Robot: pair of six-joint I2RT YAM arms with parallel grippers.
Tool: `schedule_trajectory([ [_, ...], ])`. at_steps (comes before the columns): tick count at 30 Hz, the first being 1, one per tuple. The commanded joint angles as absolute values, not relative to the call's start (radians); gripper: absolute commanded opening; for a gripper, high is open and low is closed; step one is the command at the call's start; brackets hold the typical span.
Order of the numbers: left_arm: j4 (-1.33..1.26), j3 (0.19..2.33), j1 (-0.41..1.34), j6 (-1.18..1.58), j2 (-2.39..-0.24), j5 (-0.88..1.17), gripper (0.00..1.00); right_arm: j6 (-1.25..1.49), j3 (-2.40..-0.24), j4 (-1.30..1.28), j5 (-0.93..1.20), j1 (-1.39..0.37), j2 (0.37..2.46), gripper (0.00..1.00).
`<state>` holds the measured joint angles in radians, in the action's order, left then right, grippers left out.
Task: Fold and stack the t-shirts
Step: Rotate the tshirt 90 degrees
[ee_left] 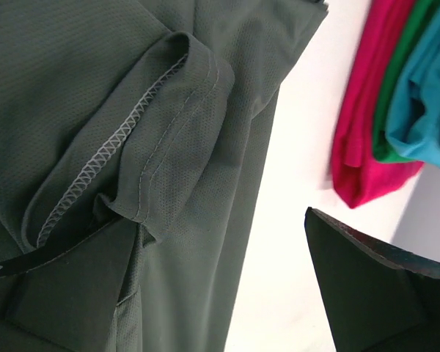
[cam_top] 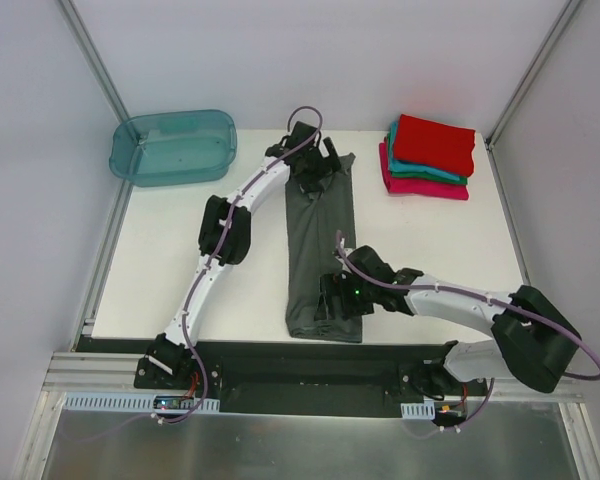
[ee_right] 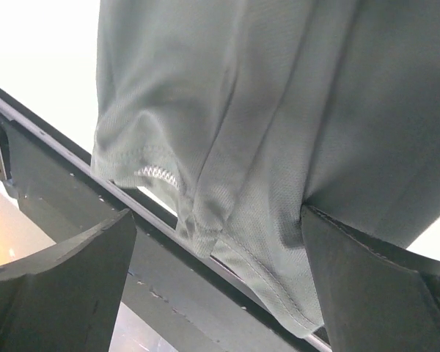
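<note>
A dark grey t-shirt lies as a long narrow strip from the back of the white table to its front edge. My left gripper is open over the strip's far end. In the left wrist view one finger rests on the cloth beside a turned-up hem, and the other hangs over bare table. My right gripper is open at the near end. The grey hem drapes past the table edge between its fingers. A folded stack, red on teal on magenta, sits back right.
A translucent teal plastic tub stands at the back left corner. A black rail runs along the table's front edge, also showing in the right wrist view. Enclosure walls and metal posts bound the table on three sides.
</note>
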<state>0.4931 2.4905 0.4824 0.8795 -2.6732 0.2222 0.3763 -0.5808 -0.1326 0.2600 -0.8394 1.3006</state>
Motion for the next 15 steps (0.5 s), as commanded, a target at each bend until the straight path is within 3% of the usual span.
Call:
schedule_trajectory([
  [1,0.297,2.508,0.462,0.919,-2.749,0.307,0.99,0.370,-0.632,-0.153,0.307,-0.903,1.359,0.96],
  [7,0.207,2.478,0.462,0.841,-2.671,0.434,0.99,0.327,-0.707,-0.270,0.128,-0.905,1.260,0.96],
  [15,0.287,2.081,0.465,0.657,-2.213,0.520,0.99,0.406,-0.641,-0.337,0.006,-0.904,1.019,0.96],
])
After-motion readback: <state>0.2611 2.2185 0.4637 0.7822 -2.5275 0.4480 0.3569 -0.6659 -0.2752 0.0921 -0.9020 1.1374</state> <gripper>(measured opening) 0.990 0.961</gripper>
